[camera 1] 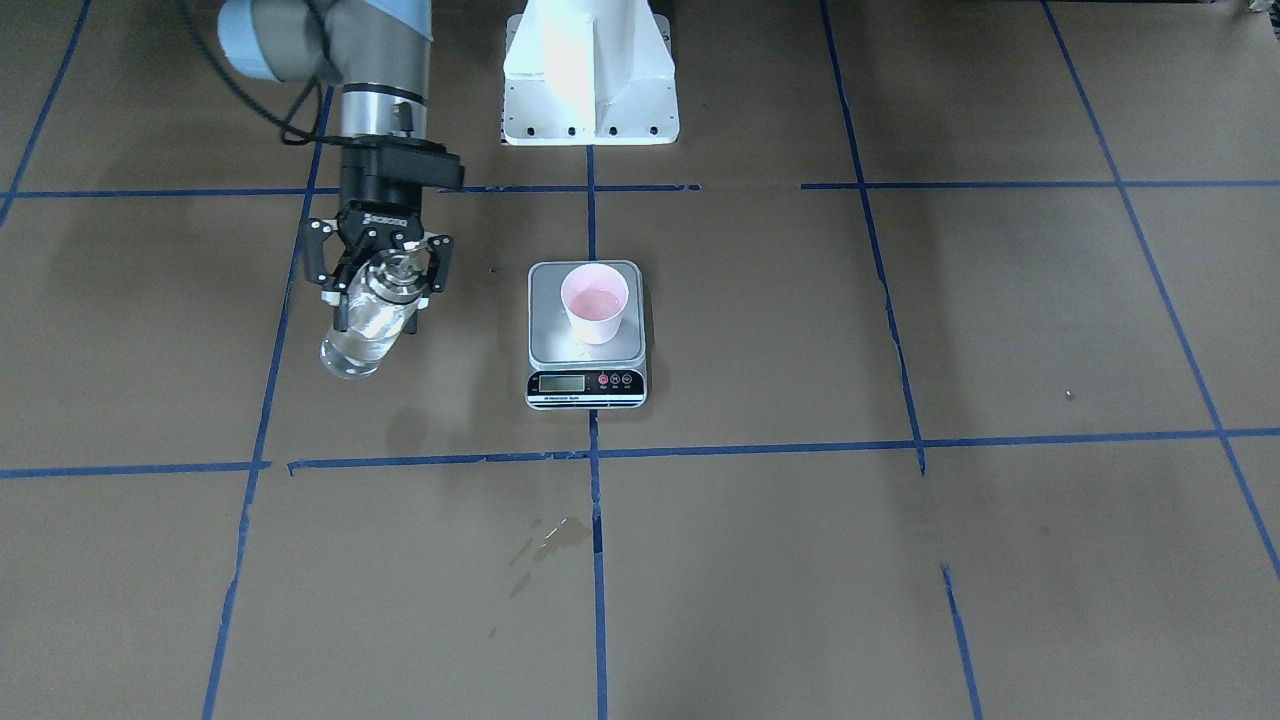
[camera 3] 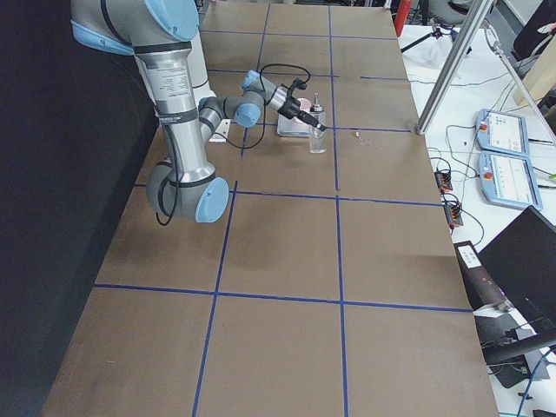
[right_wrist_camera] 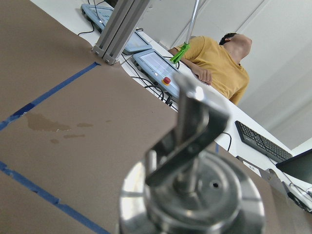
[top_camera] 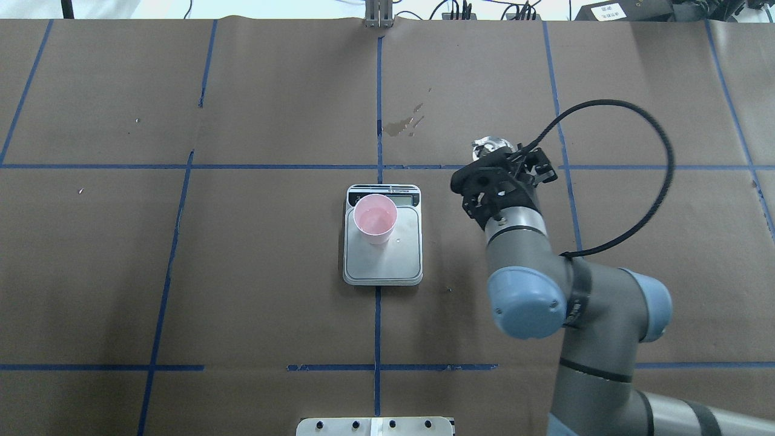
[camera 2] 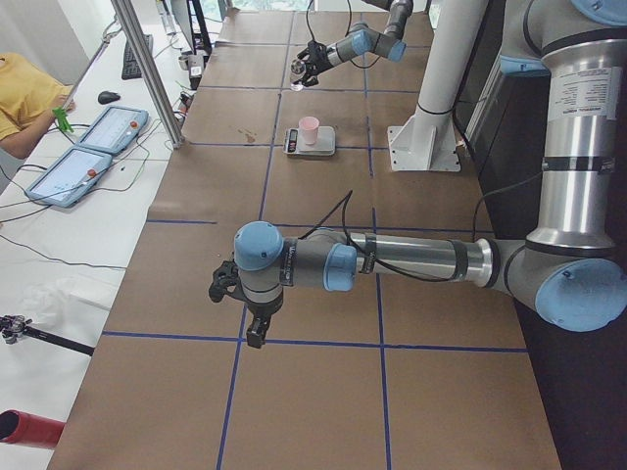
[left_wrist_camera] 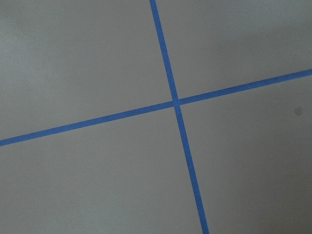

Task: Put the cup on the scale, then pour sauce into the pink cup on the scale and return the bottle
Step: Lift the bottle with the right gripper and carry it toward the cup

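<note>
The pink cup [camera 1: 595, 305] stands upright on the scale [camera 1: 553, 345] near the table's middle, with a little clear liquid in it. It also shows in the overhead view [top_camera: 375, 219] on the scale's platform [top_camera: 387, 260]. My right gripper [camera 1: 385, 285] is shut on the clear glass bottle [camera 1: 362, 330], gripping just below its silver spout cap [right_wrist_camera: 195, 195]. The bottle is tilted, held up over the table, well apart from the scale. Its base is clear of the table. My left gripper [camera 2: 237, 305] hangs over bare table far from the scale; I cannot tell its state.
A wet stain [camera 1: 555, 535] marks the brown paper on the operators' side of the scale. The white robot base [camera 1: 590, 70] stands behind the scale. An operator [camera 2: 29, 98] and tablets [camera 2: 98, 147] sit beyond the table's edge.
</note>
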Tool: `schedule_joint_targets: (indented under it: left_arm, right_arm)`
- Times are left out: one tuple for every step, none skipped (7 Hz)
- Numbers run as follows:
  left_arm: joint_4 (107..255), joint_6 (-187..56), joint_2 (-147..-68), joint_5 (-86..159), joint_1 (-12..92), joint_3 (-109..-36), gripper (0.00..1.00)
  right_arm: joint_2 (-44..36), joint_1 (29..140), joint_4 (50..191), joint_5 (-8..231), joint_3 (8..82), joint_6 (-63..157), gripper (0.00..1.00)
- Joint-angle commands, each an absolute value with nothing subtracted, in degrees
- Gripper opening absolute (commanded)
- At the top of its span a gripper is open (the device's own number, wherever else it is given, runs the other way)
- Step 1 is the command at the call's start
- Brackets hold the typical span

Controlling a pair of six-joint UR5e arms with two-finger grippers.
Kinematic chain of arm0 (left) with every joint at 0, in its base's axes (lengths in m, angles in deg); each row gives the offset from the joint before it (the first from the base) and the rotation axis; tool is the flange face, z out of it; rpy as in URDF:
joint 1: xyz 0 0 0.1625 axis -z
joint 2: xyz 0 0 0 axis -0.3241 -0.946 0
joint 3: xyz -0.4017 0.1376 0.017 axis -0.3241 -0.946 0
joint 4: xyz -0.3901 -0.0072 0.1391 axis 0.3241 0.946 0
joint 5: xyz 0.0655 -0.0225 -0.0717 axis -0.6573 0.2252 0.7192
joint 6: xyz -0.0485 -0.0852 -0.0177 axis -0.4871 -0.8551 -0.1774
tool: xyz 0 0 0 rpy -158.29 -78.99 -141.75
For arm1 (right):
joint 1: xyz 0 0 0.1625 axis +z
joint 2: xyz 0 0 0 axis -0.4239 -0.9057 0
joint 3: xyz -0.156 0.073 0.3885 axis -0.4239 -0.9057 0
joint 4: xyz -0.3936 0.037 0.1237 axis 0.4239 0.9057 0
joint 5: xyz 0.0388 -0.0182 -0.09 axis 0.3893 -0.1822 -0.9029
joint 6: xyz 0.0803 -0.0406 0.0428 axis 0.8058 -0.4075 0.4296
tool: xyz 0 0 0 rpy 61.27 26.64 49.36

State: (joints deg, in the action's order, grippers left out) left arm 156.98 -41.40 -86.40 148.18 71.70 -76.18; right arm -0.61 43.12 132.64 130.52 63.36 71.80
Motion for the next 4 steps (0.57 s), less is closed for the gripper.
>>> schedule_joint_targets:
  left_arm:
    - [157.07, -41.4, -86.48, 148.21, 71.7, -76.17, 1.0]
    - [156.98, -41.4, -86.48, 148.21, 71.7, -76.17, 1.0]
    - [156.98, -41.4, -86.48, 148.21, 71.7, -76.17, 1.0]
    - [156.98, -41.4, -86.48, 148.47, 71.7, -76.17, 1.0]
  right_arm:
    - [4.04, 40.2, 142.97, 124.92, 62.07, 71.57, 0.0]
    - [4.91, 39.67, 145.33, 121.5, 60.5, 68.53, 0.0]
    - [5.71, 39.58, 146.57, 120.08, 59.96, 62.93, 0.0]
    - [5.71, 39.58, 146.76, 119.11, 59.35, 59.22, 0.0]
